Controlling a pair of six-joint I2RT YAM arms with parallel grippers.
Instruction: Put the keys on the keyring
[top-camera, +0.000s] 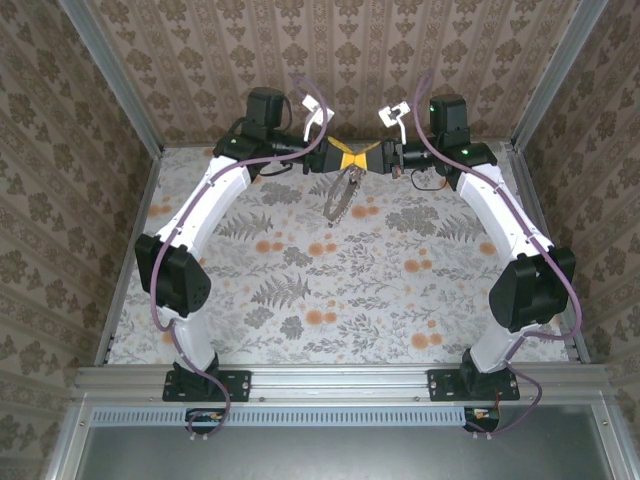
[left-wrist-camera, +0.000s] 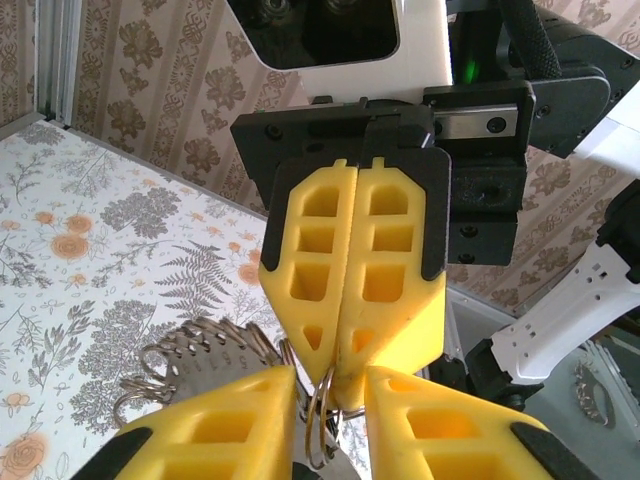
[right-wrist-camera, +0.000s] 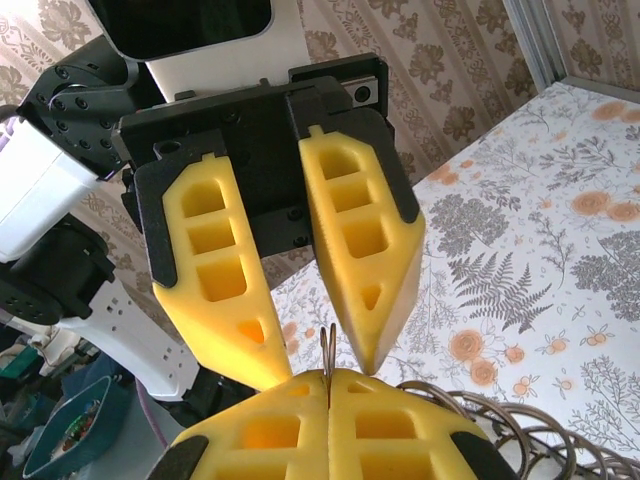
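Observation:
At the far middle of the table my two grippers meet tip to tip in the air. My right gripper (top-camera: 364, 157) (right-wrist-camera: 328, 380) is shut on the thin double-wire keyring (right-wrist-camera: 328, 345) (left-wrist-camera: 320, 425), which stands edge-on between its yellow pads. My left gripper (top-camera: 342, 158) (left-wrist-camera: 330, 385) is open, its fingers (right-wrist-camera: 235, 310) straddling the ring and the right gripper's tips without closing on them. A fanned bunch of flat grey metal keys (left-wrist-camera: 190, 360) (top-camera: 340, 195) on several rings hangs below the grippers, above the cloth.
A floral cloth covers the table (top-camera: 330, 290). Wallpapered walls and aluminium posts (top-camera: 120, 85) close in the back and sides. Both arms arch inward from their bases at the near rail (top-camera: 340, 380).

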